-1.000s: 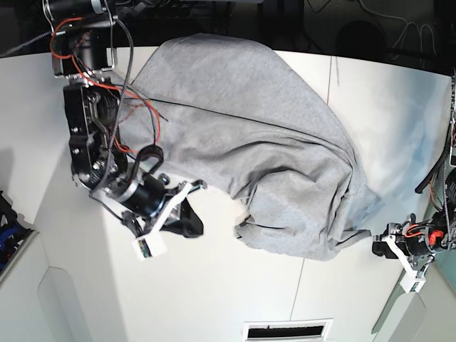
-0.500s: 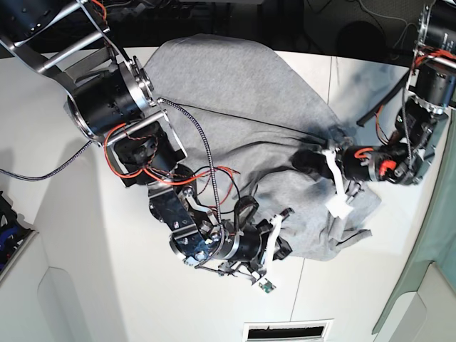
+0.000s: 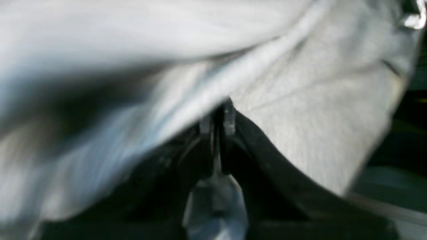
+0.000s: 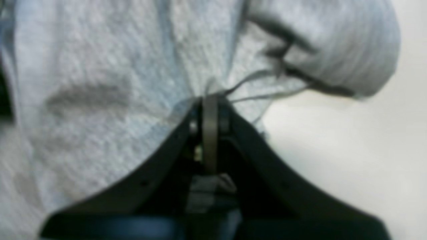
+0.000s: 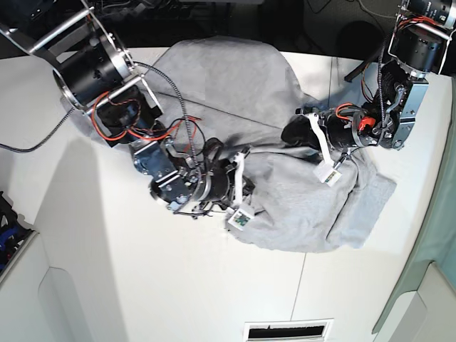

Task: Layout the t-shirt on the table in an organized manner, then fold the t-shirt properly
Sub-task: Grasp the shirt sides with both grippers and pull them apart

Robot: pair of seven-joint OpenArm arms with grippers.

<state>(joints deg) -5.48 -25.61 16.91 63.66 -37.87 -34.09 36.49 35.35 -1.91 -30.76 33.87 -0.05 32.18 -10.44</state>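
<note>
The light grey t-shirt lies crumpled across the middle of the white table, bunched between the two arms. My right gripper sits at the shirt's left fold. In the right wrist view it is shut on a pinch of the t-shirt, with wrinkles radiating from its tips. My left gripper reaches in from the right onto the upper middle of the shirt. Its jaws stand nearly together with the t-shirt caught at their tips. No lettering shows.
A thin dark seam runs across the table to the front edge, beside a slotted vent. Dark cables and equipment line the back edge. A teal surface borders the right side, and a blue object sits at the far left.
Both grippers have moved toward the back of the table, dragging cloth with them. The left gripper came in from the right edge and closed on the shirt. The shirt's lower right part has spread outward.
</note>
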